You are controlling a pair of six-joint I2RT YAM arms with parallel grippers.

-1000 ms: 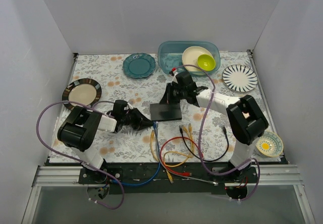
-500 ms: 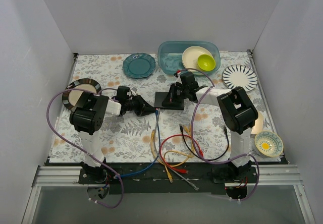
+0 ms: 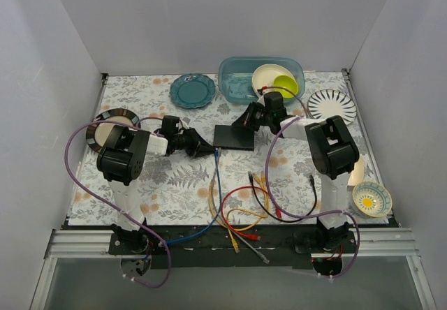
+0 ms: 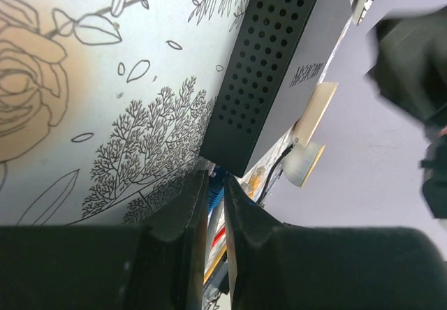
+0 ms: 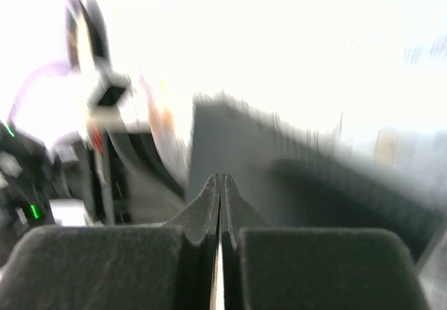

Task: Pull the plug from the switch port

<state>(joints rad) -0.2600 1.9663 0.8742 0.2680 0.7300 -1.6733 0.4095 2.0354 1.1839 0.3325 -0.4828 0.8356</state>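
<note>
Down by the near-left corner of the flat matte black rectangular box point(image 3: 234, 137), the left gripper point(image 3: 209, 149) has its 2 jaws pinched narrowly on the blue cable plug point(image 4: 216, 176). Beyond, the right gripper point(image 5: 221, 181) moves with jaws pressed together over the box's far edge.

One short line of dark lettering is printed on the top face of the black box point(image 4: 316, 41) near the middle of the table, seen sideways in the left wrist view, too small and skewed to be read, nothing else legible.
</note>
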